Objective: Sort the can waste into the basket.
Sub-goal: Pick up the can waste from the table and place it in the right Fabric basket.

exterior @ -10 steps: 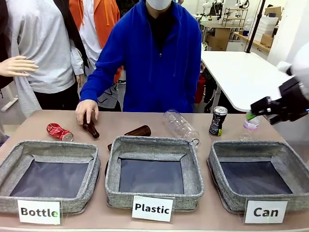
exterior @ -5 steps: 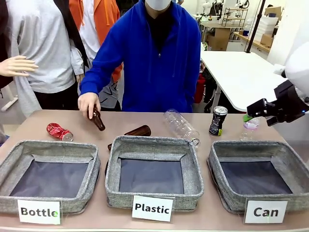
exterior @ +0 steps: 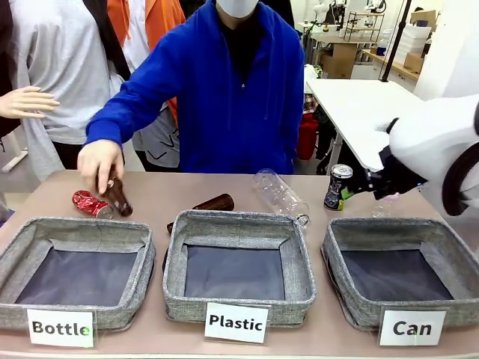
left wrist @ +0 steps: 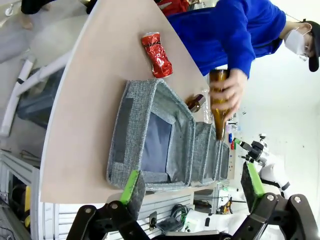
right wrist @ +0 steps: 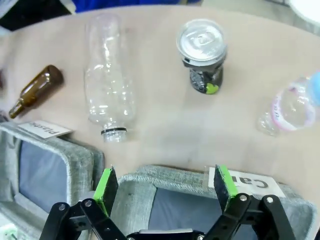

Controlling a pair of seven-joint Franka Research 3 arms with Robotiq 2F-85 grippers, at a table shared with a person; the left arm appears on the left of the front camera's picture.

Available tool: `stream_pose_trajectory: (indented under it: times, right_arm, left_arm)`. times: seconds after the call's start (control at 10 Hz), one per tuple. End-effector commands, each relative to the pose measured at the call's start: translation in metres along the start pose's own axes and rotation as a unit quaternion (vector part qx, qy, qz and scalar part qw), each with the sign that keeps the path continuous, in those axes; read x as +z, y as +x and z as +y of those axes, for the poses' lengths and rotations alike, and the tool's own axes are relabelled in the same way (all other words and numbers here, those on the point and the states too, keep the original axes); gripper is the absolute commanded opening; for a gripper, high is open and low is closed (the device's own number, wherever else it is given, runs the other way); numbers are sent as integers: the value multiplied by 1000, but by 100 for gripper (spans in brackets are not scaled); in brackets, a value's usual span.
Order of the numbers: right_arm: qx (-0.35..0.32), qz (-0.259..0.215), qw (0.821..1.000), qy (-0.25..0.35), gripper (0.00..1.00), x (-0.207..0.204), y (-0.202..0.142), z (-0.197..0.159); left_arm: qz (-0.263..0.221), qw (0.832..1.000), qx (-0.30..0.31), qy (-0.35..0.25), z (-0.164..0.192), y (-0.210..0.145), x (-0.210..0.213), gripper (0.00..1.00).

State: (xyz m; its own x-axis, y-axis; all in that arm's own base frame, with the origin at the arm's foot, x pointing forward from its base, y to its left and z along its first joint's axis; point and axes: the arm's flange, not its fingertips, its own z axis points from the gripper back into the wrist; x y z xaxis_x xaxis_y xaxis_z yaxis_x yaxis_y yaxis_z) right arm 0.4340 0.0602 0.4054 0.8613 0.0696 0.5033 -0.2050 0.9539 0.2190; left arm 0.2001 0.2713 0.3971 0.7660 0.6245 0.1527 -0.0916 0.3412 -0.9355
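The right arm (exterior: pixel 435 143) reaches over the counter (exterior: pixel 172 187) from its right side. The right gripper (exterior: pixel 358 187) is wide open and empty. The left gripper (left wrist: pixel 192 180) is wide open too, facing the counter.

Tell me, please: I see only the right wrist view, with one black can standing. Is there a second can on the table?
Observer: Yes, a red crushed can lies at the robot's left, behind the Bottle basket.
Operator: Is something near it?
Observer: The person's hand holds a brown bottle, tilted, close to it.
Operator: And the other arm?
Observer: The left fingers stand open, holding nothing.
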Motion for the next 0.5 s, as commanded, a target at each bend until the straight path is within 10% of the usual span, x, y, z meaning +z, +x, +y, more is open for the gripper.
stream_pose_trajectory:
  times: [0.0, 0.1, 0.4]
  right_arm:
    - [6, 1, 1000, 4, 100, -12, 6, 1]
    - [5, 8, 1000, -2, 100, -17, 7, 2]
    - [-14, -2, 1000, -14, 100, -38, 17, -5]
  left_arm:
    - [0, 1000, 0, 0, 0, 0, 0, 100]
    - [-48, 995, 73, -53, -30, 20, 59, 100]
    - [-217, 968, 8, -126, -69, 46, 224, 100]
